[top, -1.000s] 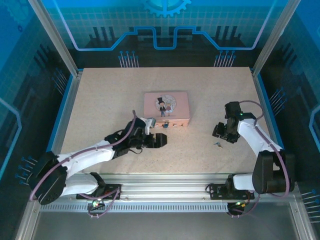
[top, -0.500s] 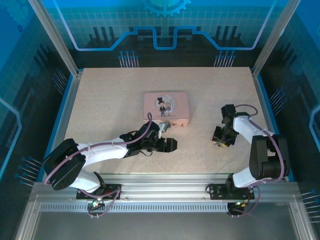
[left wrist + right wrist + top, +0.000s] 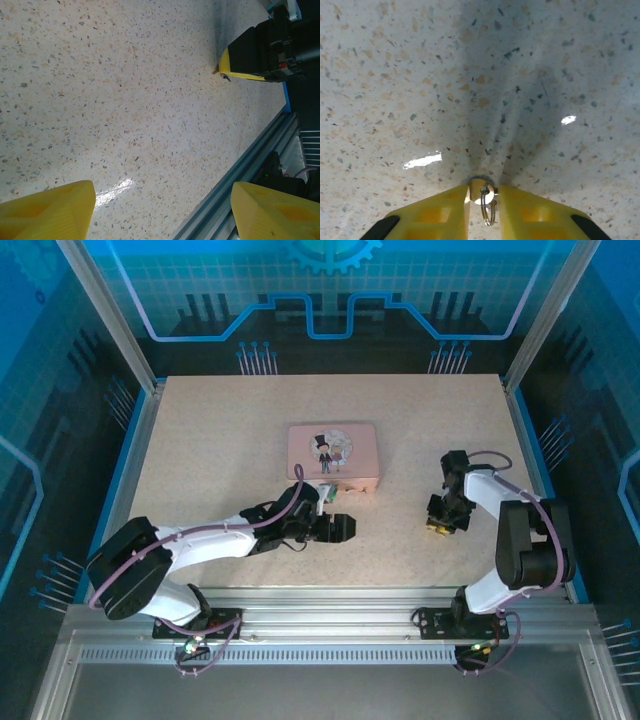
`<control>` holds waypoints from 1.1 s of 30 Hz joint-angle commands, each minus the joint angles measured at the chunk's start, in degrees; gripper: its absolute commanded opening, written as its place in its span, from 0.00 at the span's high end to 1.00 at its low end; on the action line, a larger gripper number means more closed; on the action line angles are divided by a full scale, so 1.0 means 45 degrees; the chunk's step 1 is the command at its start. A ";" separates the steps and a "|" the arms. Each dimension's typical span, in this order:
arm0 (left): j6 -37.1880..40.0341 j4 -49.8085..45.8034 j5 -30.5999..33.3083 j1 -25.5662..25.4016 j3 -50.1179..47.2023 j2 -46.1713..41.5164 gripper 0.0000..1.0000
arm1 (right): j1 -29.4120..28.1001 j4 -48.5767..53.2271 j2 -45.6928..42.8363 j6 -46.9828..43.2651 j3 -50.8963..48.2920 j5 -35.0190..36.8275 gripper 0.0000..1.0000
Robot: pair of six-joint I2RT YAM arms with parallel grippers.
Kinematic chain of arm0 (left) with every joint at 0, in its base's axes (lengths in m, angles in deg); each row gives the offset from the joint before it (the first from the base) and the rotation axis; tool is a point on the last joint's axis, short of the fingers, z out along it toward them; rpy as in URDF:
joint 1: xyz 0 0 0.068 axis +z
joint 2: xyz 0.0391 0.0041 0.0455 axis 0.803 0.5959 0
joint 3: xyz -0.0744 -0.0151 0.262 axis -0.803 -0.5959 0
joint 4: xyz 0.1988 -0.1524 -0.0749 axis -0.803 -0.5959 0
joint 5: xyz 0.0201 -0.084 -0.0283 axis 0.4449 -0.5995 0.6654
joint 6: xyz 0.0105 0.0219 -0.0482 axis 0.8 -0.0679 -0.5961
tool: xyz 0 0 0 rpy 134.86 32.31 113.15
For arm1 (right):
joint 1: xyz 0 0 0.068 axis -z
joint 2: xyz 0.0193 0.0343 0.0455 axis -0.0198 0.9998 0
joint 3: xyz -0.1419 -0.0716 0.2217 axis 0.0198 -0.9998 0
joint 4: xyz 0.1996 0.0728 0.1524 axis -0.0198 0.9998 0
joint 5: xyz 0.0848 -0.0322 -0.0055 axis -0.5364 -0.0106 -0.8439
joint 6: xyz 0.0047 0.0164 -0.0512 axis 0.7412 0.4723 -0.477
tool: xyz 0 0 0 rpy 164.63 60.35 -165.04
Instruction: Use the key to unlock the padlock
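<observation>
At the right near part of the speckled beige table (image 3: 220,440), the right claw (image 3: 437,526) is pressed down to the surface with its yellow fingertips drawn close together, pinching the tiny thin silvery-grey metal key (image 3: 481,190). A small wire ring (image 3: 489,212) hangs from the key's head between the pads. The key is judged light, rigid and slippery. It lies flat, so it could skid or twist out of a shallow pinch, and the sound hold is across the flat head, leaving the blade free. The blade itself cannot be made out. The tiny dark blue-grey padlock (image 3: 333,490) with a silvery shackle lies at the near edge of the pink rectangular tin (image 3: 333,452), well apart from the key and too small to read its keyhole. It is judged light and liable to slide unless braced by the body. The left claw (image 3: 160,210) hovers near the padlock, fingers spread wide and holding nothing.
</observation>
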 commanded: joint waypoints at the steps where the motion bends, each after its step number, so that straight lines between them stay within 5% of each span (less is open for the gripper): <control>1: -0.0189 0.0281 0.0025 -0.0110 -0.0175 0.0095 0.27 | 0.0225 -0.0065 0.0347 -0.0025 0.0127 -0.0023 0.82; 7: -0.0252 0.0417 0.0027 -0.0119 -0.0292 0.0114 0.27 | 0.0304 -0.0231 0.0321 -0.0095 0.0082 -0.0352 1.00; 22: -0.0594 0.0665 0.0682 0.0001 -0.0303 -0.0628 0.27 | 0.0078 0.0461 -0.3459 0.0105 0.1400 -0.2470 1.00; 33: -0.0820 -0.0220 0.0572 0.1361 0.0553 -0.2371 0.32 | -0.2414 0.0160 -0.4360 0.1321 0.3485 -0.2747 1.00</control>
